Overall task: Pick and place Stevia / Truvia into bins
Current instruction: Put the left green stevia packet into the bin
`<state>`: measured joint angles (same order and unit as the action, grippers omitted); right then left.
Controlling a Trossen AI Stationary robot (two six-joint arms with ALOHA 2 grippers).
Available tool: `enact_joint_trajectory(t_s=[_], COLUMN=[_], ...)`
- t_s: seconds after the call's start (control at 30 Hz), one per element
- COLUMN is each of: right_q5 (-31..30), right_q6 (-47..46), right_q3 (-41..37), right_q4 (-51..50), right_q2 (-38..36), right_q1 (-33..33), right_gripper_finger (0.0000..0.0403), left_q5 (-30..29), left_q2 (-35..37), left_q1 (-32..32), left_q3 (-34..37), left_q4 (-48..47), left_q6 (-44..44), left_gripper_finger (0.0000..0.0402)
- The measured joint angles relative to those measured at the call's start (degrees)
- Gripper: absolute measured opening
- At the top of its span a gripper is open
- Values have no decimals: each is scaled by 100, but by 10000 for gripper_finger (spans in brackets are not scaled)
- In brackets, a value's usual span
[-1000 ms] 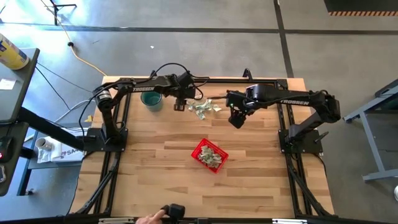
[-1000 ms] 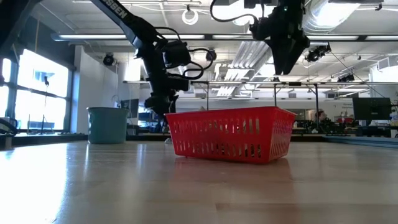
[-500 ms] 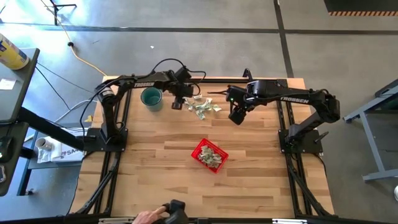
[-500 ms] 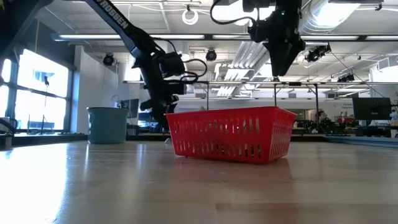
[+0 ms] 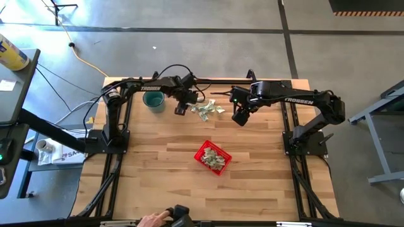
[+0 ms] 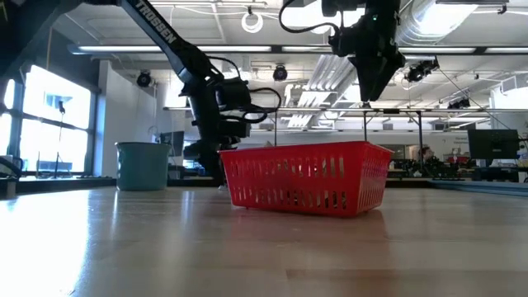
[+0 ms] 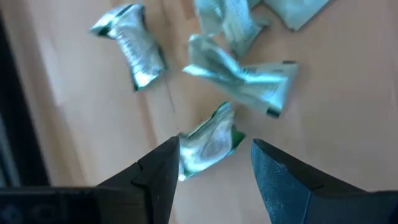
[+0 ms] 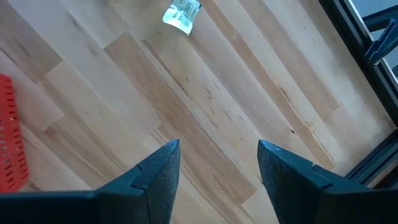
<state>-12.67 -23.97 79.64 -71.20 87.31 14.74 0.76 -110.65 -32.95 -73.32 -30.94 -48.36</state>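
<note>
Crumpled pale green and white sachets lie loose on the wood near the table's far edge. In the left wrist view several sachets show. My left gripper is low at the pile's left side, open, with one sachet lying between its fingertips. My right gripper hangs open above bare wood right of the pile; one sachet lies ahead of it. The red basket stands mid-table on its base with sachets inside. My left gripper comes down from above with a finger on each side of a crumpled sachet that lies on the wood. One edge of the sachet is right against one finger. Whether they touch, I cannot tell.
A round teal cup stands just left of my left gripper, near the far edge. In the low view the basket fills the middle, with the cup to its left. A person's hand rests at the near edge. Bare wood surrounds the basket.
My left gripper has sunk toward the table at the left side of the sachet pile. My right gripper has shifted slightly toward the far edge and then kept still. The basket and the sachets have stayed where they were.
</note>
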Motion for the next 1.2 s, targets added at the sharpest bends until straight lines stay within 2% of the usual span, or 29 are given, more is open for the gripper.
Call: enact_joint_trajectory(t_s=[0.1, 0.2, 0.4, 0.53, 0.73, 0.83, 0.93, 1.1, 1.2], right_q5=[-2, -2, -2, -2, 84, 84, 83, 94, 103], right_q6=[2, -3, -11, -12, -17, -24, -55, -67, -219], right_q3=[0, 0, 0, 0, 1, 2, 2, 1, 2], right_q4=[2, 1, 10, 38, 37, 35, 38, 38, 39], right_q2=[0, 0, 2, 2, 2, 2, 2, 2, 3], right_q1=[0, 0, 0, 0, 0, 0, 0, -11, -65], right_gripper_finger=[205, 205, 205, 205, 205, 205, 205, 205, 202], left_q5=[-17, -310, -309, -259, -268, -398, -405, 226, 957], left_q2=[-138, -197, -206, -267, -282, -307, -320, 33, 415], left_q1=[40, 43, -2, -1, 5, 72, 207, 652, 1111], left_q3=[-2, -15, -7, -17, -42, -292, -670, -1275, -1414], left_q4=[9, 130, 286, 275, 191, -464, -1240, -2242, -2234], left_q6=[1, -9, -118, -108, -81, 291, 923, 1985, 2480], left_gripper_finger=[234, 234, 222, 177, 77, 30, 26, 39, 35])
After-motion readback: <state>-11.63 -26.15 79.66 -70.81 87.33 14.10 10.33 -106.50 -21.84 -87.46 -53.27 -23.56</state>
